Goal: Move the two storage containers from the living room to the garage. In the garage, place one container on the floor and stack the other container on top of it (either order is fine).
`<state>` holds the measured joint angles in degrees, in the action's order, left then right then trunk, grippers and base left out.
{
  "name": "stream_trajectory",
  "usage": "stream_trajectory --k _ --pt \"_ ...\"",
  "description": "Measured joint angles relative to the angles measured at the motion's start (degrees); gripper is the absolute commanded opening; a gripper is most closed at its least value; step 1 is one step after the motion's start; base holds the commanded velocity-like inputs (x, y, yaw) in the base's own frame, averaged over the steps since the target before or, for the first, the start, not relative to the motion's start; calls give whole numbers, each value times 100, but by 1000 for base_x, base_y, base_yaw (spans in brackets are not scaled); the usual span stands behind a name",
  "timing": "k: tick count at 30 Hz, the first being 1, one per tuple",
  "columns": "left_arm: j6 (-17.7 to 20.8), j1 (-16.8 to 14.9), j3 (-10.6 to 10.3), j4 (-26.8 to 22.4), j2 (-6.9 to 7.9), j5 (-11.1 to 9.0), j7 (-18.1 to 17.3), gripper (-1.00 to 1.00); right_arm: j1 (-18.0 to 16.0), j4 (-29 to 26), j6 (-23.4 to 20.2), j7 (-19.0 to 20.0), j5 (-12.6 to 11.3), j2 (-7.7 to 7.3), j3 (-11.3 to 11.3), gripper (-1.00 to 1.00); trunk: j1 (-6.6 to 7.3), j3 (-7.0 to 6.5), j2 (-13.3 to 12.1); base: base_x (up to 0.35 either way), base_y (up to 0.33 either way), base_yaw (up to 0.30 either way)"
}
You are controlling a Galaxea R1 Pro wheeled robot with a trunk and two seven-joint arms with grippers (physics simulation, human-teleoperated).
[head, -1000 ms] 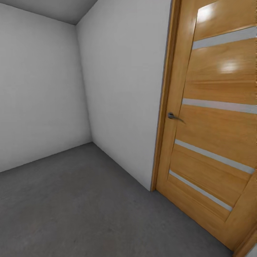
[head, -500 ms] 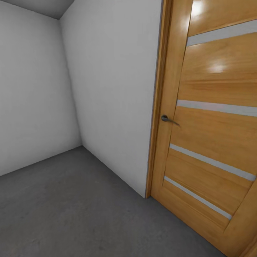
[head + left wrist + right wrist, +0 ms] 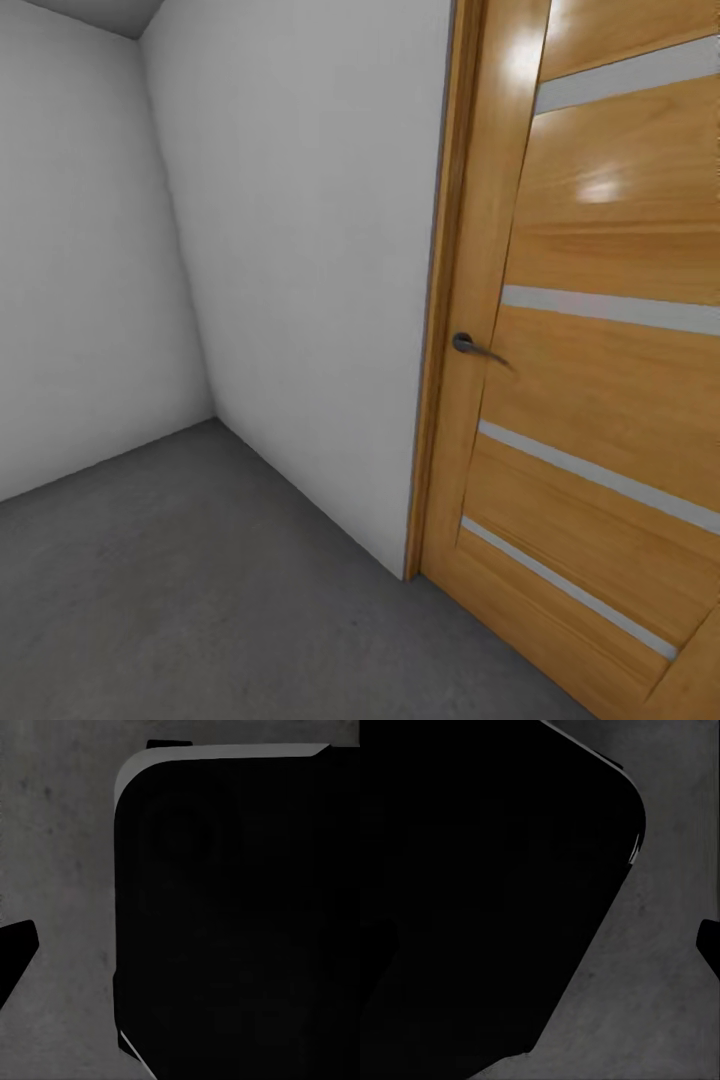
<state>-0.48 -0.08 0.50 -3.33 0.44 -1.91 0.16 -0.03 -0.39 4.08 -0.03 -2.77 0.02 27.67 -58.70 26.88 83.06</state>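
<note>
The storage containers are out of view. I am in the garage: the dark grey concrete floor [image 3: 200, 580] runs to a corner of plain white walls [image 3: 300, 280]. In the left wrist view one black fingertip [image 3: 15, 956] of my left gripper sits far out at the picture's edge over bare concrete [image 3: 60, 870], with nothing held. In the right wrist view one black fingertip [image 3: 709, 945] sits likewise at the edge over concrete [image 3: 660, 1005]. In both views the other finger is lost against my dark body.
An orange-brown wooden door [image 3: 600, 420] with glass slits and a metal handle [image 3: 465, 345] stands close on the right, shut. The wall corner lies ahead on the left. My dark base [image 3: 240, 922] [image 3: 487, 892] takes up much of both wrist views.
The head view has shifted: the wall corner has slid left and the door and wall loom slightly larger, so the camera moved. Nothing in the room itself has moved.
</note>
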Motion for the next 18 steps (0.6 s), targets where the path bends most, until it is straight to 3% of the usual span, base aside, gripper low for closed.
stream_trajectory --k 18 --pt "-1 0 0 0 0 0 0 100 -1 -1 0 -2 -1 -2 7 100 0 0 0 322 0 -282"
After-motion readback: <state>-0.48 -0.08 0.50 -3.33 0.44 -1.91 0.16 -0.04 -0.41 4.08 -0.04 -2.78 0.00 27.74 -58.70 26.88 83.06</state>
